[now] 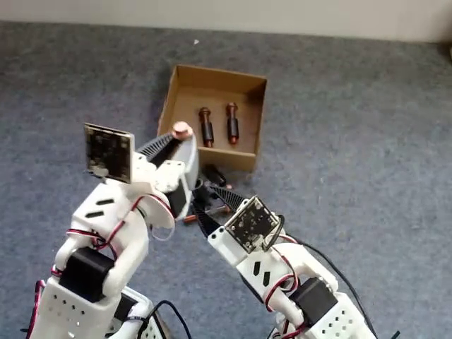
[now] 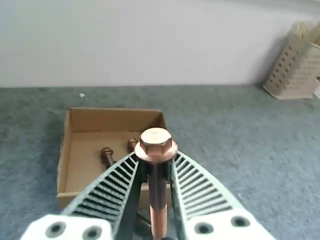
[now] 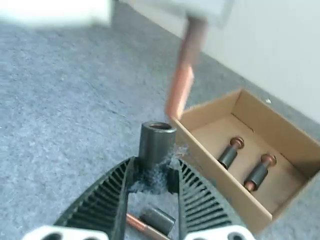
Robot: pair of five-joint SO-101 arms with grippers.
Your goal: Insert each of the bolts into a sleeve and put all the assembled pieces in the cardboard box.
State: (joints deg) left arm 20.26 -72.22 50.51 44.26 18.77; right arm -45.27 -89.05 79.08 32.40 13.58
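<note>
Two parts gripped, not yet mated

Bolt point(image 2: 157, 185) hangs head-up, left gripper point(image 2: 156, 162) closed on the shank just below the head. Its tip is just above the sleeve point(image 3: 156, 142), slightly off-axis. Sleeve stands upright, pinched low in the right gripper point(image 3: 156, 167). Both look rigid, smooth, likely slippery: hold the shank and the sleeve wall. Two assembled pieces point(image 1: 206, 127) lie in the cardboard box point(image 1: 236, 158).

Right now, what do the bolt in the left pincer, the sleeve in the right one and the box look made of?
Bolt: metal by the look, copper-coloured and glossy, with a highlight on its hex head. Sleeve: probably steel, dark grey, dull, with a bored hole. Box: plain brown cardboard, matte, with folded walls.
</note>
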